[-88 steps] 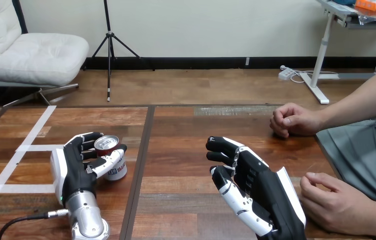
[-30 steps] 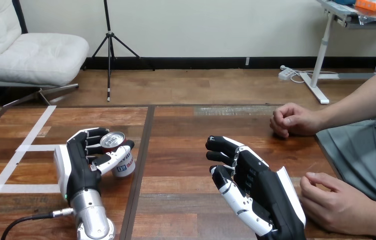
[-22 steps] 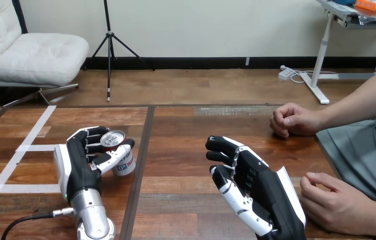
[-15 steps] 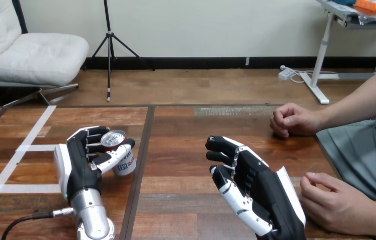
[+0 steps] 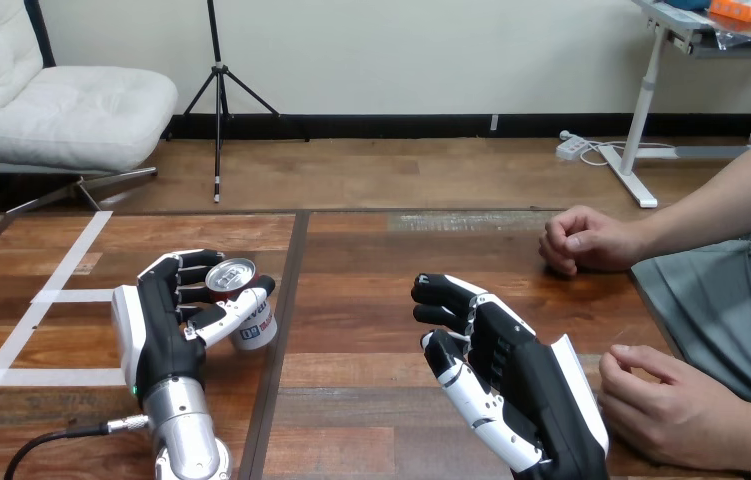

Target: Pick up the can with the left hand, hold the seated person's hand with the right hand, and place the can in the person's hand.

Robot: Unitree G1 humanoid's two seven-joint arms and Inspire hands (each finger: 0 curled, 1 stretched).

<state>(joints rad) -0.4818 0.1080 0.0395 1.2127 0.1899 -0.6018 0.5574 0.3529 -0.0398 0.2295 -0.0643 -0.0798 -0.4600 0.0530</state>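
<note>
Red-rimmed and white-sided, the can (image 5: 243, 303) is leaning slightly at the left of the wooden worktop (image 5: 371, 330). You are gripping it with the left hand (image 5: 163, 325), fingers and thumb curling round its sides. Whether its base is touching the wood cannot be told. Your right hand (image 5: 516, 385) is holding nothing right of the middle, fingers loosely bent. The person's nearer hand (image 5: 666, 405) is resting just beside it, apart; the farther hand (image 5: 583, 240) is lying curled near the right edge.
</note>
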